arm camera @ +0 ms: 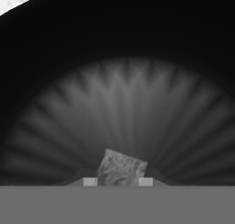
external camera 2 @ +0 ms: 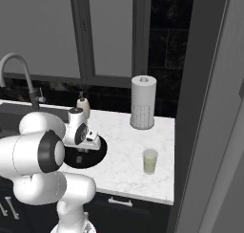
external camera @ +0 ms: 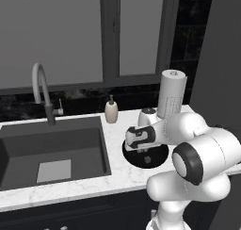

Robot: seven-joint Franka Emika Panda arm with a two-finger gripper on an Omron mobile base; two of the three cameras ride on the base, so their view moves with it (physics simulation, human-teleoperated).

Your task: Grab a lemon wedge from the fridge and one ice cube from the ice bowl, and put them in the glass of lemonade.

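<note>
Nearest, the ice cube [arm camera: 120,169] sat skewed between the gripper [arm camera: 117,182] tips, jaws nearly closed on it in the ice bowl [arm camera: 117,58]; such an angled hold risked slipping on lifting.

ice cube [arm camera: 120,169] between fingertips [arm camera: 90,182] — ice bowl [arm camera: 119,81]

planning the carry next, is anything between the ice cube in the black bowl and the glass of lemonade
Nothing visible stands in the way. The small pale grey ice cube sits between the gripper fingertips inside the wide black bowl. From there to the clear tumbler of yellow-green lemonade lies bare white marble counter; the white paper-towel roll stands further back, off that line.
</note>
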